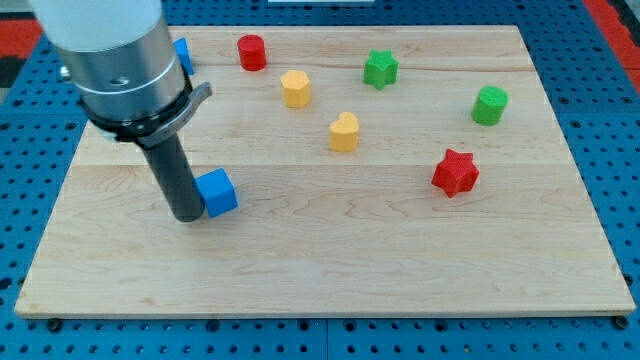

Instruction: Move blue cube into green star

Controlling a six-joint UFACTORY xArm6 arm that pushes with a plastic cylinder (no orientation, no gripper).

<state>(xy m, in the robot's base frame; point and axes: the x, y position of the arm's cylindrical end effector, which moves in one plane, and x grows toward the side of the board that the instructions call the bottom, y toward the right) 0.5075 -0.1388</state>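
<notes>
Tip point(188, 214) sitting at blue cube's point(217, 192) 9 o'clock face, touching; green star point(380, 69) lying toward 2 o'clock across counter point(320, 270); no pincer showing.

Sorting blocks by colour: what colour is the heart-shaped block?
Yellow. The heart-shaped block shows clearly in the camera view, near the board's middle.

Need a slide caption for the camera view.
My tip touches the blue cube from the view's left; green star sits far upper right.
</notes>
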